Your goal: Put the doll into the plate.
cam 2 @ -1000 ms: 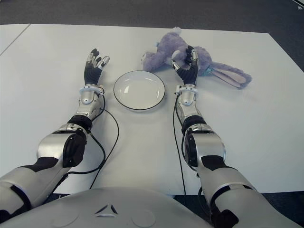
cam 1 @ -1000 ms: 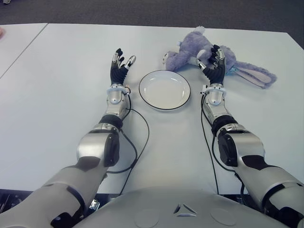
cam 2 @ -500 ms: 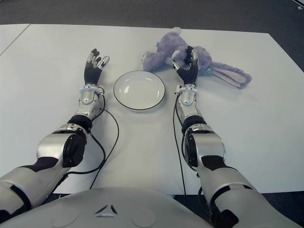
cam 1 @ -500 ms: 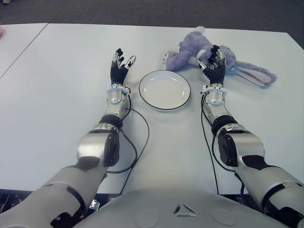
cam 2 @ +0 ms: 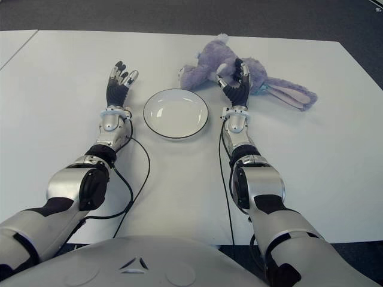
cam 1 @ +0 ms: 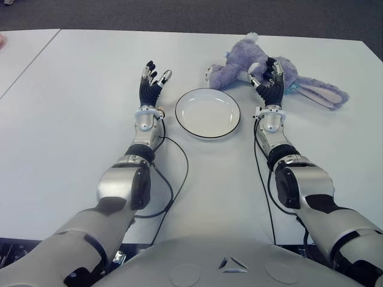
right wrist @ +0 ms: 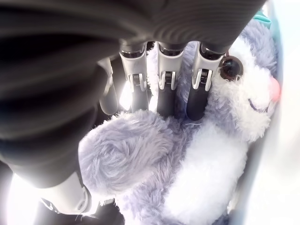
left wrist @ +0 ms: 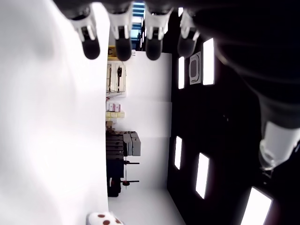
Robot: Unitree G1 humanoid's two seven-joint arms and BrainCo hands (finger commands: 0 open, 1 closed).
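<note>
Hardly anything has shifted over the last second: the right hand still sits at the doll in the upper right, fingers curling over its plush belly but not yet clamped, so the lift is still ahead. Nearer centre, the plate waits bare on the white bench. Left of it, the left hand stays open, holding nothing. Nothing blocks the short path from doll to plate.
</note>
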